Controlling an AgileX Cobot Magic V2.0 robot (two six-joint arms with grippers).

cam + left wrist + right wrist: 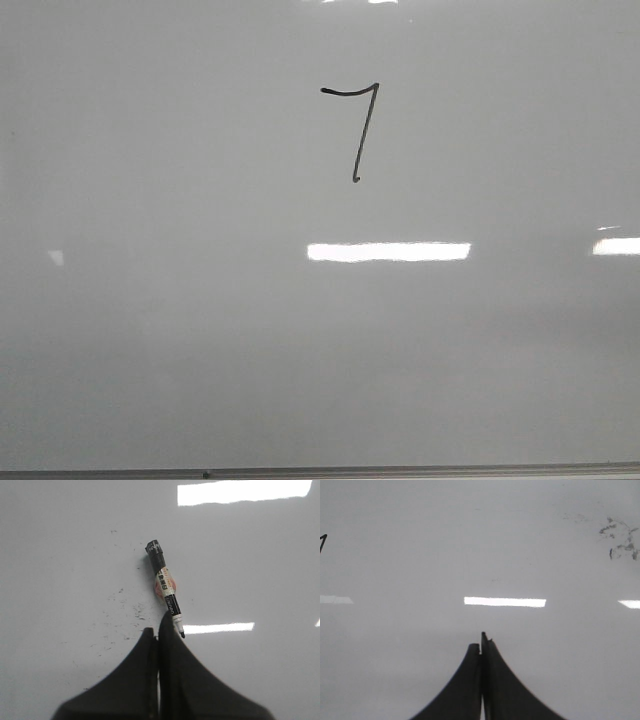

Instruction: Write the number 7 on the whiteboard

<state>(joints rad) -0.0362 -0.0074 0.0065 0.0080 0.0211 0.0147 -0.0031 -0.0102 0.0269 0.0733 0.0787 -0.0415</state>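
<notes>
The 7 [358, 130] is on the board [150, 330], drawn thin and black, sitting up in the far part of the front view and a bit right of centre. The top bar is slightly wavy, and the long stem slants down toward the left. It looks small against all that pale grey-white surface. Nearer than the 7 there's a bright strip of light [388, 252] reflected on the gloss, plus another one at the right edge. The thin metal edge [320, 471] of the board runs along the near side.

In the left wrist view the left pincer [158, 632] is clenched, fingers pressed together with nothing between them. A marker [165, 587] lies flat on the board just past the fingertips, with a black cap end pointing away, a white label with print on it, and the tip end right next to the pincer. I can't tell if the tip actually touches the finger, since it's super close. There are small dark specks [122, 617] scattered on the board beside the marker.

The right pincer [482, 641] is also clenched on nothing, over bare board. Some dark smudges [620, 540] show far off in that view, and a bit of a black stroke peeks in at one edge [322, 542]. It could be part of the 7, but it's too cut off to say.
</notes>
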